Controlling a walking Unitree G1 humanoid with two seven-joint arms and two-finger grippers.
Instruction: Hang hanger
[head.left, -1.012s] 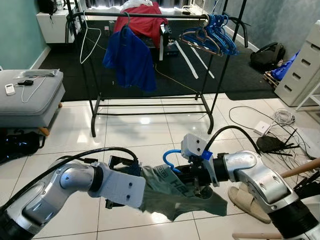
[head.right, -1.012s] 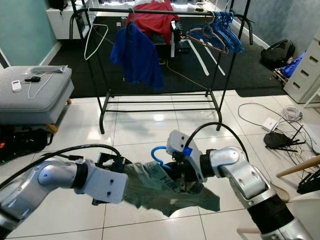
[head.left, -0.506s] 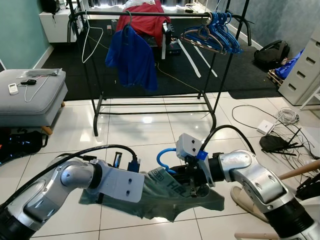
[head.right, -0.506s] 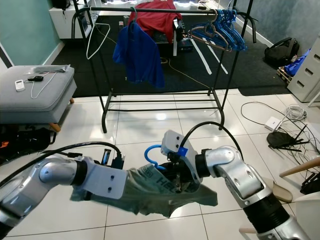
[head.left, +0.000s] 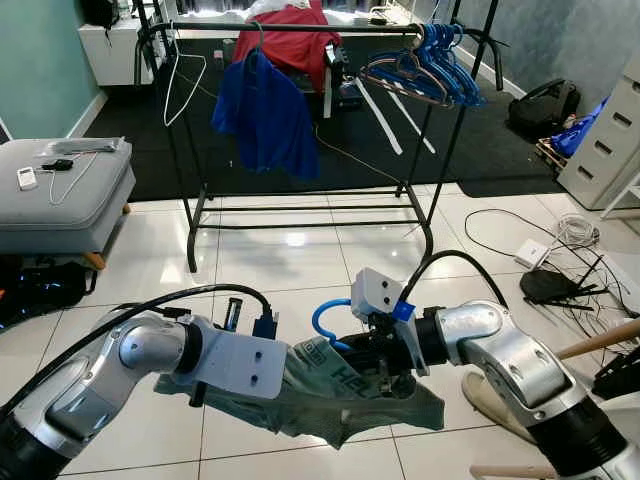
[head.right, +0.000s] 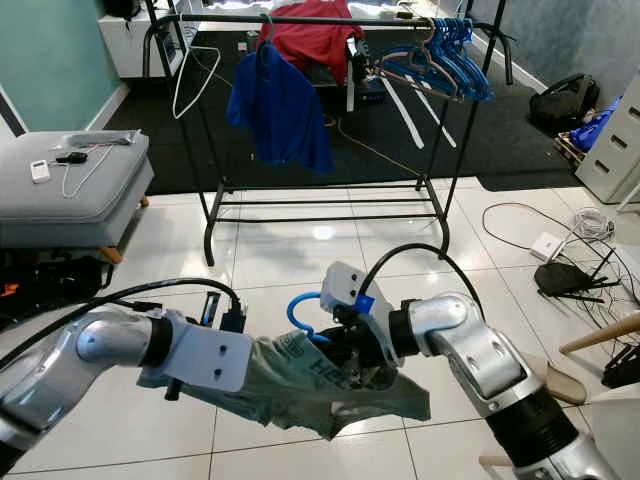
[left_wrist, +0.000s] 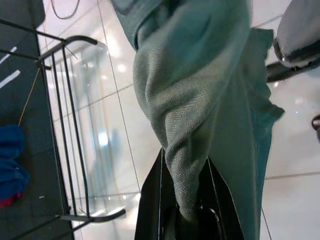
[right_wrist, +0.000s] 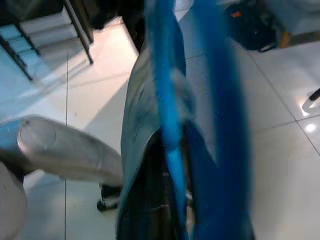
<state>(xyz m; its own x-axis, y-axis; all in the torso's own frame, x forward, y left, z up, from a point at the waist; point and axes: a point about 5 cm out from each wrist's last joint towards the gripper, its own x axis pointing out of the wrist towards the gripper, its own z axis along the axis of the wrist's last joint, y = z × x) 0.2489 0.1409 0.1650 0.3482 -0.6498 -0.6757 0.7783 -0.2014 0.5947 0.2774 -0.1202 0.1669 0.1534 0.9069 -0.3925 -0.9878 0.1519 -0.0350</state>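
Observation:
A green shirt (head.left: 335, 385) hangs stretched between my two grippers, low over the white tiled floor. A blue hanger (head.left: 322, 322) is inside its neck, with the hook sticking out at the top. My right gripper (head.left: 378, 368) is shut on the hanger at the collar; the right wrist view shows the blue hanger (right_wrist: 170, 125) close between the dark fingers. My left gripper (left_wrist: 185, 215) is shut on a fold of the green shirt (left_wrist: 200, 125). The black clothes rack (head.left: 300, 30) stands a few tiles ahead of me.
On the rack hang a blue shirt (head.left: 265, 115), a red garment (head.left: 295, 40), a white hanger (head.left: 180, 85) and several blue hangers (head.left: 430, 65). A grey ottoman (head.left: 60, 190) is at the left. Cables and a black router (head.left: 545, 285), a slipper (head.left: 490, 400) and white drawers (head.left: 600, 140) are at the right.
Both grippers have drifted a little to the left with the shirt and hanger. The shirt's left side now hangs further out under my left wrist.

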